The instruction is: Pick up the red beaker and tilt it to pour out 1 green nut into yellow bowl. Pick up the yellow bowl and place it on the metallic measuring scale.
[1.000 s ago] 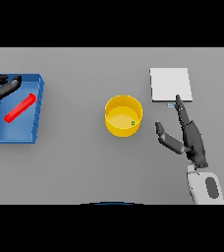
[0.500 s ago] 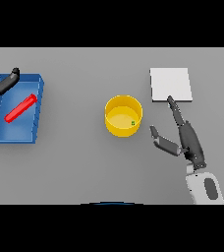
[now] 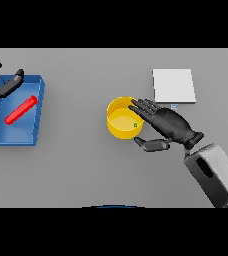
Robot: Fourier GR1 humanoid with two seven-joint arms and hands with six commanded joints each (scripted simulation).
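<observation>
On a grey desk (image 3: 76, 170), the right robot hand (image 3: 168, 125) spreads wide around the yellow bowl (image 3: 122, 119), which holds a green nut (image 3: 135, 125). Right of the bowl sits the metallic scale (image 3: 173, 85). The red beaker (image 3: 21, 110) lies in a blue tray (image 3: 36, 125), with the left robot hand (image 3: 1, 86) loosely spread at its far corner.

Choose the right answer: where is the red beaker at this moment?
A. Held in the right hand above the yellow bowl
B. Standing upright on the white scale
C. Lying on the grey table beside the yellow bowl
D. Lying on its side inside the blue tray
D: the red beaker lies tilted on its side within the walls of the blue tray, at the table's left, far from the yellow bowl.
</observation>
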